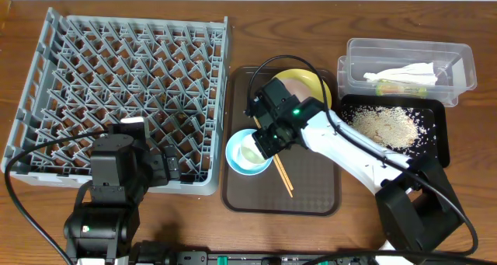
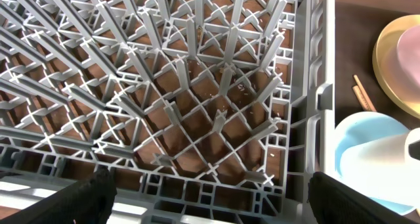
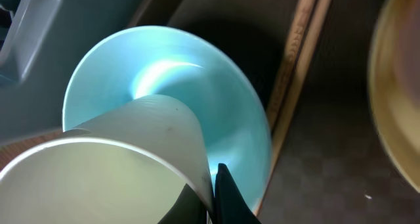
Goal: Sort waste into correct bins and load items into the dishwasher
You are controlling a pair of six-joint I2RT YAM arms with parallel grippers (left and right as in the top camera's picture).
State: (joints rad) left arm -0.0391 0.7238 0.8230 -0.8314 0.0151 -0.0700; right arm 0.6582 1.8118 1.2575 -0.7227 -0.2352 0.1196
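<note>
On the brown serving tray [image 1: 311, 189] at the middle of the counter [image 1: 365, 16], the right pincer [image 1: 260, 143] is pressed together on the wall of the small white cup [image 3: 111, 158], which is tipped over inside the light blue bowl [image 3: 216, 86]. That bowl sits at the middle of the tray's left side. Two wooden chopsticks [image 1: 283, 178] lie just beside its right side, side by side on the tray. At the tray's far end is the yellow plate [image 1: 312, 81] with a pale bowl [image 2: 410, 50] resting on it. Along the counter's left side stands the grey dish rack [image 1: 116, 71], its pegs bare. The left pincer [image 1: 163, 164] hangs over the rack's near right corner with its fingers [image 2: 85, 198] spread wide and nothing between them. Toward the far right corner of the counter, the clear plastic tub [image 1: 466, 63] holds the crumpled white napkin [image 1: 408, 72] and the green-and-yellow sachet wrapper [image 1: 392, 85]. Touching the tub's near side, the black tray [image 1: 440, 137] carries a heap of white rice-like scraps [image 1: 384, 125].
</note>
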